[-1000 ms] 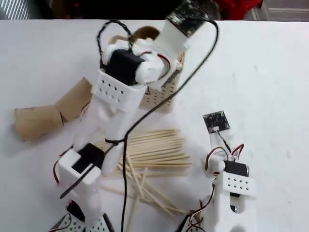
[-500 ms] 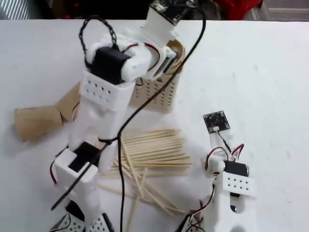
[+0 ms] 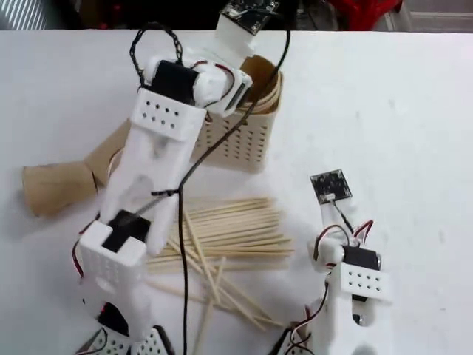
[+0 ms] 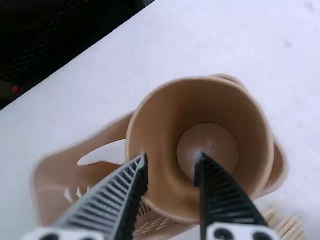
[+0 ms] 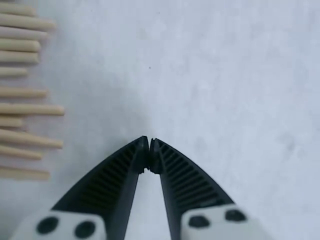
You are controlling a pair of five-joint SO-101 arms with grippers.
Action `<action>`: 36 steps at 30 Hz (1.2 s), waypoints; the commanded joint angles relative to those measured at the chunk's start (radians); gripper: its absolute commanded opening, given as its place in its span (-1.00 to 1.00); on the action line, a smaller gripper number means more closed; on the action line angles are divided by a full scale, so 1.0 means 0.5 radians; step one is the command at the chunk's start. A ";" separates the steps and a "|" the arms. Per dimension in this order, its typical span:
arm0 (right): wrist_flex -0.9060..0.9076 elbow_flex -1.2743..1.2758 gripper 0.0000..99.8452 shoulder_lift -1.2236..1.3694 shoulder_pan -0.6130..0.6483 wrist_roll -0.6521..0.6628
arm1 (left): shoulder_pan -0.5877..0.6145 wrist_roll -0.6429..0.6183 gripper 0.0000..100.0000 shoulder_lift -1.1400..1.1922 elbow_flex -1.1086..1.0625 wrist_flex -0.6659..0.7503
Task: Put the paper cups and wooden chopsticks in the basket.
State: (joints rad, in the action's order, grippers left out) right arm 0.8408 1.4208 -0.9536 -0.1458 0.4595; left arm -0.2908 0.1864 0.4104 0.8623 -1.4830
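Observation:
A brown paper cup [image 4: 210, 145] stands upright in the beige perforated basket [image 3: 240, 144], mouth up. My left gripper [image 4: 172, 165] hangs over it, open, with both fingertips over the cup's mouth. From above, the left gripper [image 3: 244, 89] is at the basket's back rim. Two more paper cups [image 3: 55, 186] [image 3: 111, 151] lie on their sides at the left. Wooden chopsticks [image 3: 233, 233] lie in a loose pile at the table's middle. My right gripper [image 5: 150, 150] is shut and holds nothing, low over bare table beside the chopstick ends [image 5: 30, 92].
The left arm [image 3: 148, 177] stretches from the front edge over the chopstick pile to the basket, trailing a black cable [image 3: 188, 222]. The right arm [image 3: 355, 277] sits at the front right. White table lies open to the right of the basket.
The left arm swung to the left over the basket, and the cup it carried now stands in the basket. The right arm has not moved.

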 commanded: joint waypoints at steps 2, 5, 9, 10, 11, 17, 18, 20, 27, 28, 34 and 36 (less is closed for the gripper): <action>-0.035 -0.006 -0.96 0.005 0.020 0.003 | -0.005 -0.003 -0.66 -0.017 -0.003 0.046; -0.035 -0.006 -0.96 0.005 0.020 0.003 | -0.005 0.003 -0.66 -0.038 0.117 0.025; -0.035 -0.006 -0.96 0.005 0.020 0.003 | 0.005 -0.003 -0.66 -0.066 0.408 -0.126; -0.035 -0.006 -0.96 0.005 0.020 0.003 | -0.005 -0.003 -0.66 -0.063 0.420 -0.147; -0.035 -0.006 -0.96 0.005 0.020 0.003 | -0.026 -0.003 -0.66 -0.044 0.420 -0.166; -0.035 -0.006 -0.96 0.005 0.020 0.003 | -0.063 -0.003 -0.66 0.247 0.423 -0.212; -0.035 -0.006 -0.96 0.005 0.020 0.003 | -0.063 -0.006 -0.66 0.311 0.439 -0.209; -0.035 -0.006 -0.96 0.005 0.020 0.003 | -0.072 -0.006 -0.66 0.407 0.445 -0.203; -0.035 -0.006 -0.96 0.005 0.020 0.003 | -0.118 -0.006 -0.66 0.400 0.730 -0.267; -0.035 -0.006 -0.96 0.005 0.020 0.003 | -0.118 -0.003 -0.66 0.382 0.816 -0.313; -0.035 -0.006 -0.96 0.005 0.020 0.003 | 0.005 0.000 -0.66 0.164 1.356 -0.617; -0.035 -0.006 -0.96 0.005 0.020 0.003 | 0.167 0.000 -0.66 0.029 1.384 -0.608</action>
State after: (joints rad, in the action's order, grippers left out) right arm 0.8408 1.4208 -0.9536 -0.1458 0.4595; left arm -0.3199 0.1849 0.5792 1.4454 -1.7714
